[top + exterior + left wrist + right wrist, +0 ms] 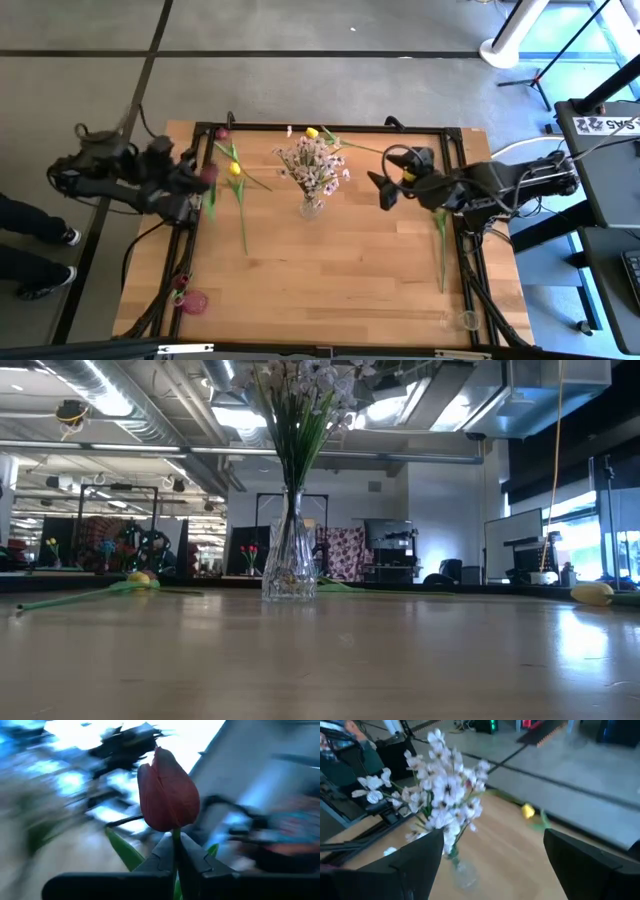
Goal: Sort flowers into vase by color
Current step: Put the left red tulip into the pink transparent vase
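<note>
The left gripper (176,857) is clamped tight on the green stem just below a dark red tulip bud (167,790), holding it above the wooden table's (330,270) nine o'clock edge. The right gripper (385,188), at three o'clock, hangs with its jaws spread wide and nothing between them, facing the clear glass vase (311,207) at the centre, which holds a spray of tiny white-pink blossoms (312,163). A yellow tulip with a green stem (237,180) lies flat toward ten o'clock; another yellow tulip bud (312,132) lies near twelve o'clock. A green stem (441,250) lies at four o'clock.
</note>
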Controlling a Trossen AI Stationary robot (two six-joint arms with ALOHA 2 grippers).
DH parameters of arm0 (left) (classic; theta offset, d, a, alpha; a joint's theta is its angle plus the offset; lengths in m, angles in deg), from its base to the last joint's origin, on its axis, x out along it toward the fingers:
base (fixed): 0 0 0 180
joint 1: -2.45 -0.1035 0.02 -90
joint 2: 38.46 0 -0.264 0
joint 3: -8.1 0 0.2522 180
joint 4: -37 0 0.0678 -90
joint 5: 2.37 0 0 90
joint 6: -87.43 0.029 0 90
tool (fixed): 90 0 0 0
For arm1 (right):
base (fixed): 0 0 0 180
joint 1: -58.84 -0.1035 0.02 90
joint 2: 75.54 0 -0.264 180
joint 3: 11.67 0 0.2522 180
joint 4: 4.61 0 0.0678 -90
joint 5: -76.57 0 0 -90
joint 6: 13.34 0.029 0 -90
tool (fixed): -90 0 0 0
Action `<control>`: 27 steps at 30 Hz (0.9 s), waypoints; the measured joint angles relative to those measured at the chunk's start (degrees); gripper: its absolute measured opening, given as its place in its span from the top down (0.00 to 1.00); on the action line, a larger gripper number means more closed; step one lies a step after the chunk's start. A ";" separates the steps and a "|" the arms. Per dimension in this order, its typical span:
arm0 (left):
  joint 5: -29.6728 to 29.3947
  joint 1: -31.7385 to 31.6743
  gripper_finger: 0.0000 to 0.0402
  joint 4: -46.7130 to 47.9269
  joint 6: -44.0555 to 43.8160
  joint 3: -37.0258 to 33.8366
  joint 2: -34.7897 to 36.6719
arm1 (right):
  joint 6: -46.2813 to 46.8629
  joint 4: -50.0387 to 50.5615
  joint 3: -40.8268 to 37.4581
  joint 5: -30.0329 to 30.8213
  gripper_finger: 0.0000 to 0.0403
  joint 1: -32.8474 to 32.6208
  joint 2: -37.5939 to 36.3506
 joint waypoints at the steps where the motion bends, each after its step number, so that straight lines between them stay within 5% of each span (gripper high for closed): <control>1: 2.50 0.86 1.00 -3.01 1.24 0.00 -0.06 | 2.10 -0.05 -0.70 -0.33 0.15 0.00 0.28; 13: 21.77 7.68 1.00 -26.90 4.86 -0.02 -3.12 | 17.36 -1.49 -5.81 -2.28 0.15 0.00 7.62; 27: 26.39 18.07 1.00 -61.25 3.09 -0.04 -16.39 | 17.56 -4.31 -5.79 -3.29 0.15 0.00 9.62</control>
